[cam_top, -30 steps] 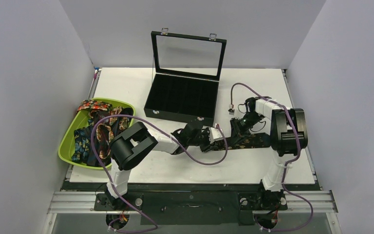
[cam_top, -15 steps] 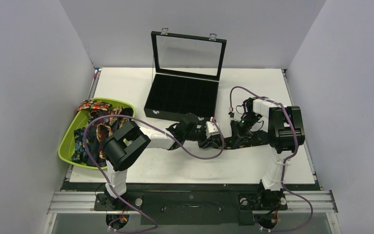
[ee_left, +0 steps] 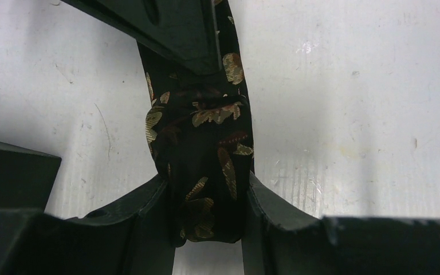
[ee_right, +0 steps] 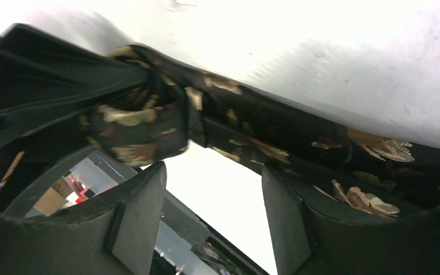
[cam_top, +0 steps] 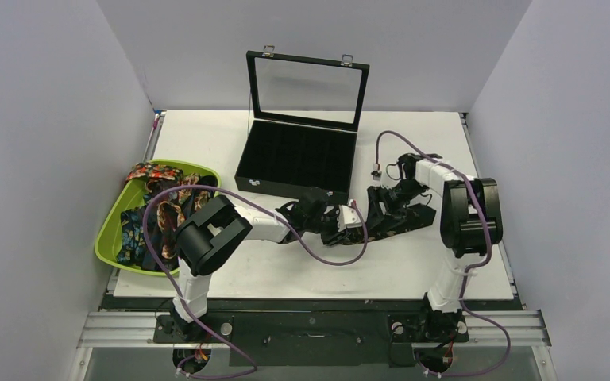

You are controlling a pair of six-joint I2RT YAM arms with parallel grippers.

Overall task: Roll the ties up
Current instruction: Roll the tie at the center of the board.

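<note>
A dark tie with tan-gold florals point(cam_top: 403, 223) lies on the white table between my two grippers, its near end wound into a small roll point(ee_left: 206, 143). My left gripper point(ee_left: 208, 186) is shut on that roll, one finger on each side; from above it point(cam_top: 348, 225) sits mid-table. My right gripper point(ee_right: 212, 175) stands open with nothing between its fingers, right beside the roll point(ee_right: 137, 129), and the flat tie point(ee_right: 332, 154) runs off to the right. In the overhead view the right gripper point(cam_top: 378, 208) hovers over the tie close to the left one.
A lime-green bin point(cam_top: 111, 230) at the left edge holds several more printed ties point(cam_top: 159, 208). A black compartment box point(cam_top: 295, 163) with its glass lid point(cam_top: 308, 86) raised stands behind the grippers. Purple cables loop over both arms.
My right gripper has opened and let go of the tie. The left gripper keeps its hold on the roll, and the tie's free length has swung slightly towards the back right.
</note>
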